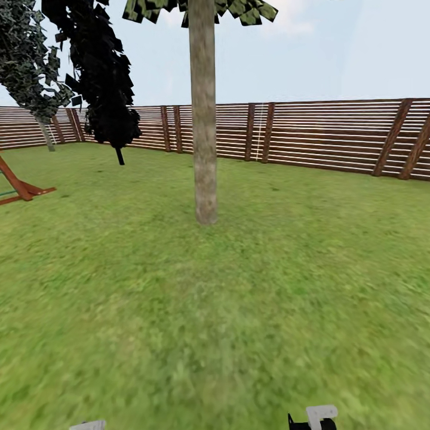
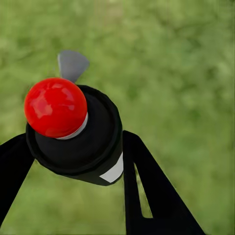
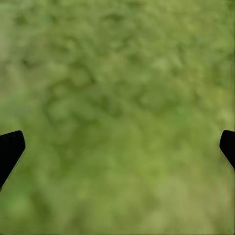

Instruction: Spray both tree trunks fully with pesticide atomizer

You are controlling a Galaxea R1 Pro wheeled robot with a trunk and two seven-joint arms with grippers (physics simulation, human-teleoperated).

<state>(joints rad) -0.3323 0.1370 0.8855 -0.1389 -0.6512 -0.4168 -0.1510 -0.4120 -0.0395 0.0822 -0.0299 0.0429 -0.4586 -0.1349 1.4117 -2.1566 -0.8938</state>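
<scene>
Atomizer in my left gripper, tree trunk ahead on the lawn.

My left gripper (image 2: 73,147) is clamped on the pesticide atomizer (image 2: 78,137), a dark finger (image 2: 152,191) pressing each side; its red tip (image 2: 55,106) faces the camera, with blurred lawn (image 2: 186,73) behind. My right gripper (image 3: 117,147) is spread wide over grass, nothing between the fingers. In the head view the tree trunk (image 1: 203,113) rises straight ahead, well apart from me, with the slatted fence (image 1: 334,134) behind it.
</scene>
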